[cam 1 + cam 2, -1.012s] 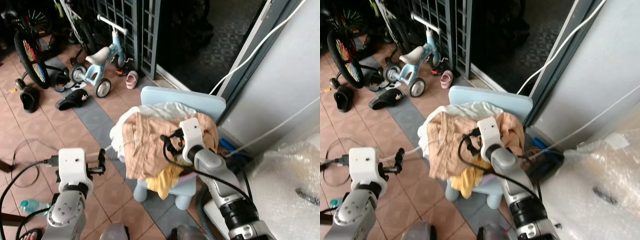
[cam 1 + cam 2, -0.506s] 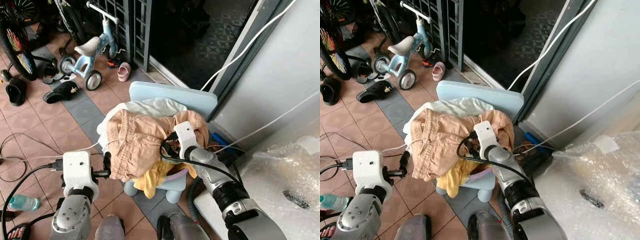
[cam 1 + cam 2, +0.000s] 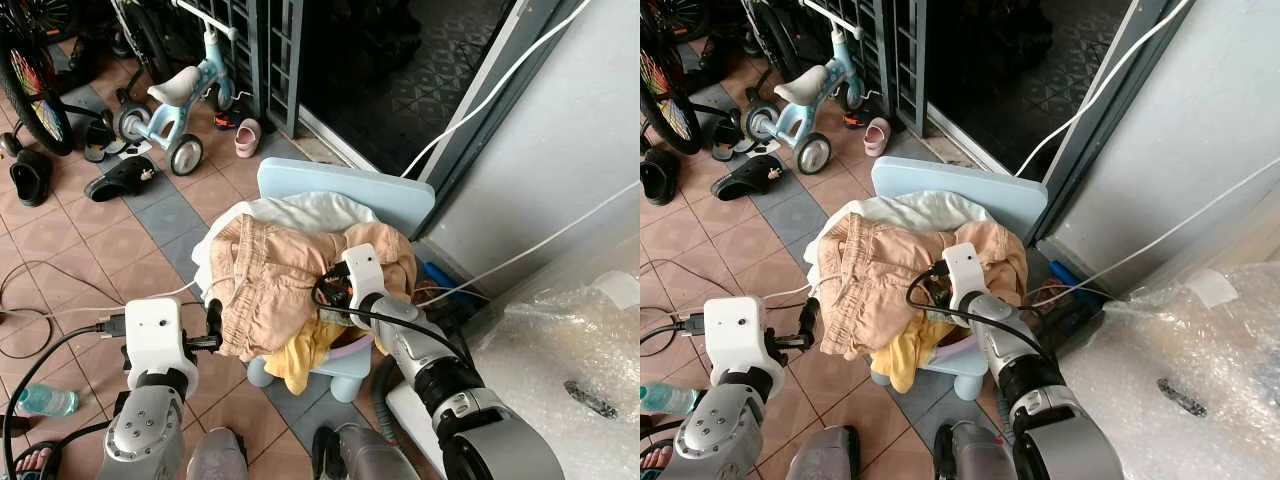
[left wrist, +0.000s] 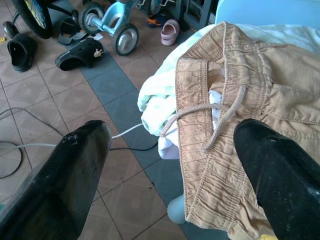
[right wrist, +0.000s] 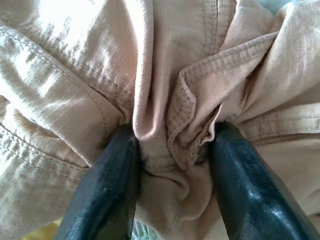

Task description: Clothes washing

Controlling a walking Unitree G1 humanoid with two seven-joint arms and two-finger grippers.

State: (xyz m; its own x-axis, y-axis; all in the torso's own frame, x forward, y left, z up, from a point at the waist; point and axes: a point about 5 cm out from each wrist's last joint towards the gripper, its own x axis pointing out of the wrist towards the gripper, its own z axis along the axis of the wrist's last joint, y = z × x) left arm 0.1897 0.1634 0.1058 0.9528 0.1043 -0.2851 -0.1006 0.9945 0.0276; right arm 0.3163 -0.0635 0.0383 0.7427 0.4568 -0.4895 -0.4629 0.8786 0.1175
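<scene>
The right gripper (image 5: 170, 165) pinches a bunched fold of the tan drawstring shorts (image 3: 275, 280) between its near-closed jaws atop the pile on the light blue child's chair (image 3: 345, 195), seemingly firmly, while the left gripper (image 4: 175, 165), jaws wide and empty, faces the waistband just ahead.

A small blue chair (image 3: 350, 195) stands on the tiled floor (image 3: 95, 240) and carries a heap of clothes: tan shorts (image 3: 270, 280) on top, a white garment (image 3: 300, 212) behind and a yellow one (image 3: 300, 355) hanging off the front. Sandals (image 3: 120, 178), a tricycle (image 3: 175, 100), a bottle (image 3: 40, 400) and a cable (image 3: 40, 295) also lie on the floor.
</scene>
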